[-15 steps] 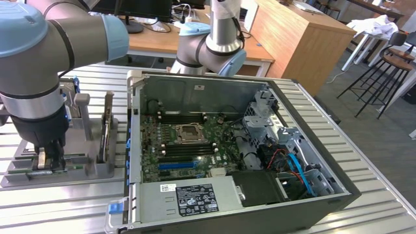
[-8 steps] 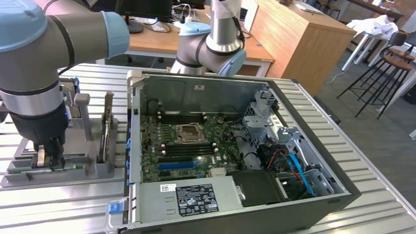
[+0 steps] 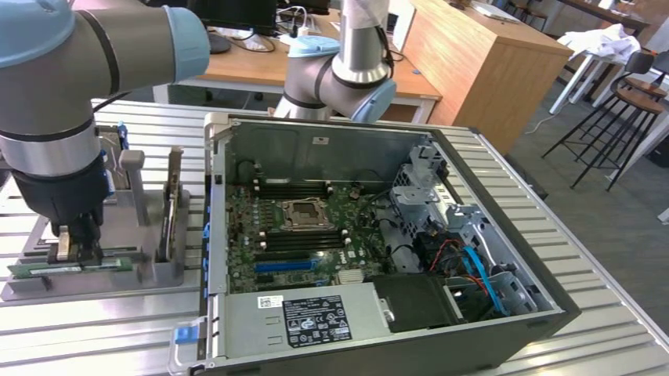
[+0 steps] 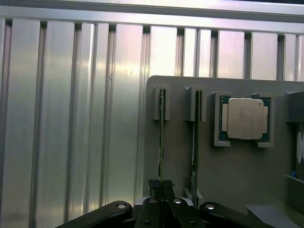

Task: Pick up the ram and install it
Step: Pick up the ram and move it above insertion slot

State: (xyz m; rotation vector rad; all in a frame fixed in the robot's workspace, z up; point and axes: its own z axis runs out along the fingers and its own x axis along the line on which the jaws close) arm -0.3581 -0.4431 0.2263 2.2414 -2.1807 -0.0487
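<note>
Exterior view: gripper [image 3: 80,249] is set down on the grey fixture [image 3: 157,276], well apart from the motherboard [image 3: 298,235]. The ram [image 3: 47,269] lies directly under it, long axis crosswise to the fingers. Wrist view: jaws are pinched on the ram's edge, with the stick seated in its slot (twin stick [image 4: 194,142] just beside, untouched).

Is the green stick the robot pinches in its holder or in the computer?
In the holder. The ram stands on edge in its slot, the gripper shut on it.
</note>
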